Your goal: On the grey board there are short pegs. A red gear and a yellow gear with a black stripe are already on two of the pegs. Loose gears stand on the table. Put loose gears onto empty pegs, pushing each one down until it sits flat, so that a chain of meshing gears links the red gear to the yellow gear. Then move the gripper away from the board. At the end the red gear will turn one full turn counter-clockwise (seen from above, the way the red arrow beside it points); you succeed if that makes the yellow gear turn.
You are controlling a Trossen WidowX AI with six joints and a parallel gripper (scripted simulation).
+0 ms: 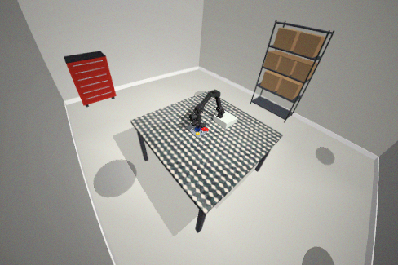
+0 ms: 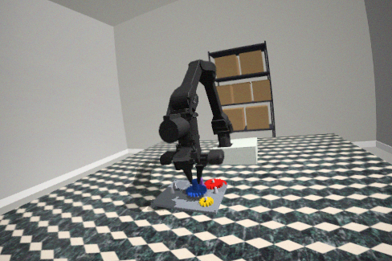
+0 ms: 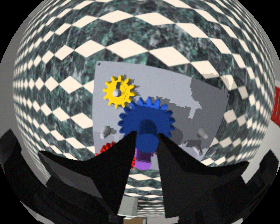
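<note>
The grey board [image 2: 182, 205] [image 3: 146, 77] lies under the arm. The yellow gear [image 1: 197, 134] [image 2: 203, 201] [image 3: 111, 95] sits on a peg near its edge. The red gear [image 1: 205, 129] [image 2: 214, 185] [image 3: 107, 147] is partly hidden by a finger in the wrist view. My gripper [image 2: 194, 181] [image 3: 147, 136] is shut on the knob of the blue gear [image 2: 196, 192] [image 3: 146, 112], at or just above the board's middle. Whether that gear sits flat is unclear. A purple gear's knob [image 3: 143, 164] shows behind it, mostly hidden. One bare peg [image 2: 215, 190] [image 3: 105, 132] stands between red and yellow.
Another bare peg [image 2: 173, 188] [image 3: 202, 133] stands on the board's other side, with a further peg [image 3: 197, 148] near it. A white box [image 1: 225, 120] [image 2: 241, 154] stands on the checkered table [image 1: 220, 162] [image 2: 281, 216] behind the board. A shelf and a red cabinet stand far off.
</note>
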